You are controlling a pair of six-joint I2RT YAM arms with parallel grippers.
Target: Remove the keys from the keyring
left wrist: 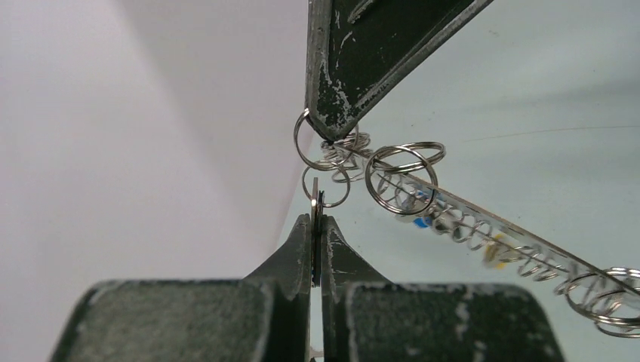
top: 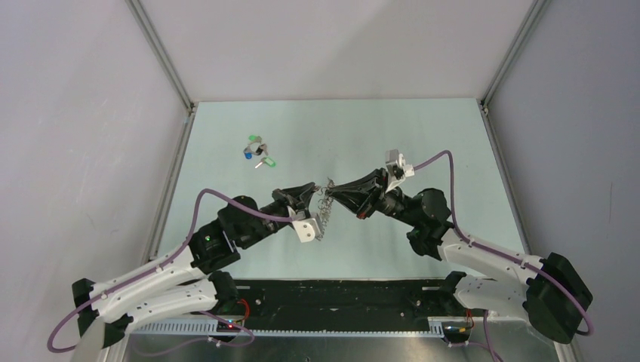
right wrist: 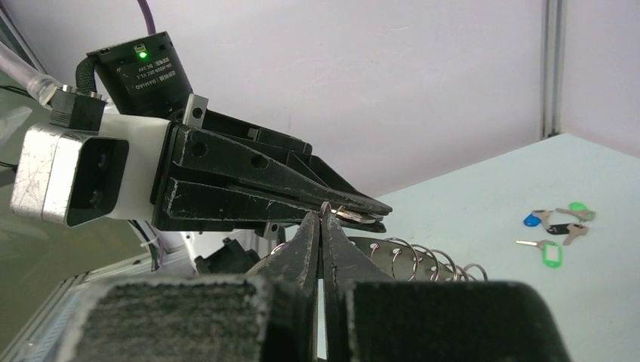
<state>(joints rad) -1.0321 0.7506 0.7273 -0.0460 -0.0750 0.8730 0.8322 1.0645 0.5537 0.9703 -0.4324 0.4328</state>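
table (top: 423, 143): pale green | walls (top: 75, 113): white | corner rails (top: 161, 53): grey metal

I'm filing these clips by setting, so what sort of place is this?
Probably a lab robot workcell: plain grey wall panels framed by aluminium posts enclose a pale green tabletop, and the left arm and right arm are mounted at its near edge.

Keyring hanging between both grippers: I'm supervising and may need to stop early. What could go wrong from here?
1. The left gripper pinches only the thin edge of a metal ring; a pull might slip it free.
2. The right gripper grips one small wire loop, so the keyring dangles and could swing or drop.
3. The two gripper tips sit very close, so they might collide.
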